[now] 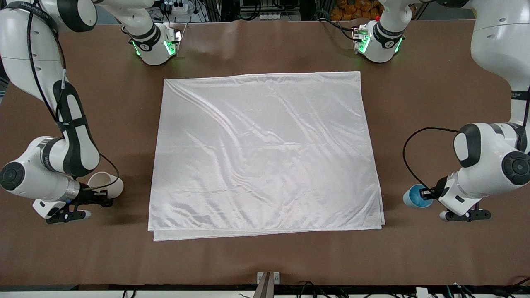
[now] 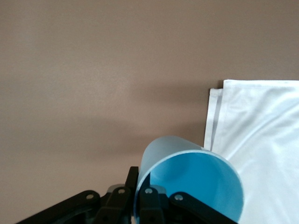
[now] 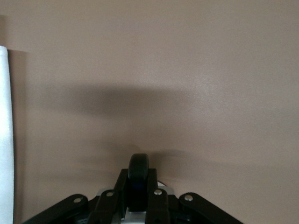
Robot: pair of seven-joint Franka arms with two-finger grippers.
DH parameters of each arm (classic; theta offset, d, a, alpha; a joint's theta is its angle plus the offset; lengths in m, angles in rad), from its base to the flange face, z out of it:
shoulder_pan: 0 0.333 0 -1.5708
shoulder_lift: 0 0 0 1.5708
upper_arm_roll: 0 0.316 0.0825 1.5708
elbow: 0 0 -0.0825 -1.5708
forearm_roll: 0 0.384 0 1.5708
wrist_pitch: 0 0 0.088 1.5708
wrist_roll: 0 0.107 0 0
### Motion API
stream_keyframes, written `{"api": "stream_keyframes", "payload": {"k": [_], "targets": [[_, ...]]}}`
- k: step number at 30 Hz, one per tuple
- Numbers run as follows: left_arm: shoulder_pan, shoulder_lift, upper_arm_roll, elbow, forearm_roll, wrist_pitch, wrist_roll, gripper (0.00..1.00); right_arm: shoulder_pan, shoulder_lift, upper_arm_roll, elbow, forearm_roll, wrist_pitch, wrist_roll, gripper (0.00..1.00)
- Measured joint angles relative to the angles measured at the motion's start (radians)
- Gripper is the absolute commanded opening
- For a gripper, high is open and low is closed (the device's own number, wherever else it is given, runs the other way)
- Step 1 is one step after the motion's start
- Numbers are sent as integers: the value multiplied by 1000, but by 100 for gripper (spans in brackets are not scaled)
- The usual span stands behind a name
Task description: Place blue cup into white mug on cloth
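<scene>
The blue cup [image 1: 415, 197] is beside the cloth [image 1: 265, 153], over the brown table at the left arm's end. It is tipped so that its bright blue inside shows. My left gripper [image 1: 426, 193] is shut on its wall, one finger inside the rim and one outside; in the left wrist view the cup [image 2: 191, 179] fills the space by the gripper [image 2: 140, 198]. At the right arm's end, the white mug [image 1: 106, 184] is tilted just off the cloth. My right gripper [image 1: 97, 197] is shut on its black handle [image 3: 138, 179]; the mug's body is hidden in the right wrist view.
The wrinkled white cloth lies flat mid-table with a doubled edge nearest the front camera; its corner [image 2: 261, 121] and an edge [image 3: 4, 140] show in the wrist views. Bare brown table [image 1: 434, 103] surrounds it. Both arms' bases stand along the edge farthest from the front camera.
</scene>
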Motion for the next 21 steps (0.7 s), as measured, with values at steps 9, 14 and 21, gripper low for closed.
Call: {"api": "stream_keyframes", "payload": {"k": [9, 14, 21], "targets": [[0, -60, -14, 1, 0, -74, 0, 0, 15, 0, 5, 8, 0, -10, -6, 0], [-1, -90, -22, 1, 0, -101, 0, 0, 41, -9, 6, 28, 0, -57, -3, 0], [-2, -129, -31, 3, 0, -135, 0, 0, 103, -53, 7, 58, 0, -152, 100, 0]]}}
